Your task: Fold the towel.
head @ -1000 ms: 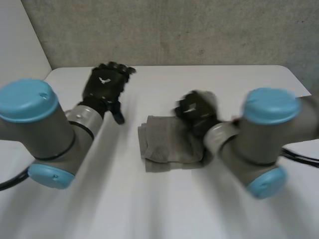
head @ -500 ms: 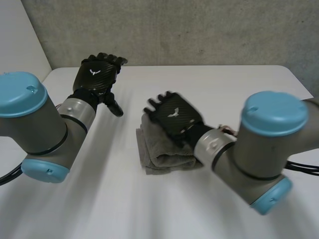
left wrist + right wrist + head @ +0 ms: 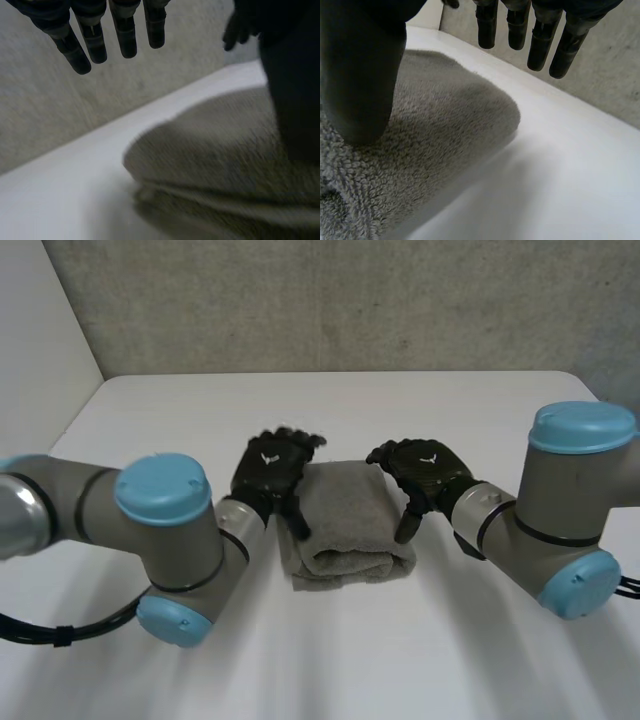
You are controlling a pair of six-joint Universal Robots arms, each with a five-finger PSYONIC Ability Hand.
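Both left hand [image 3: 272,465] and right hand [image 3: 430,466] flank towel [image 3: 345,512], fingers [image 3: 125,40] straight (white emblems [image 3: 270,458], perhaps birds).

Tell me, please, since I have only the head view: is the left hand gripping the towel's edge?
Observer: No. In the left wrist view the left hand has its fingers straight, in the air past the rounded end of the towel, not curled round it.
Operator: Thank you. Is the right hand pinching its side?
Observer: No. The right wrist view shows the right hand with its fingers straight above the bare table beyond the towel, and only its thumb over the cloth.
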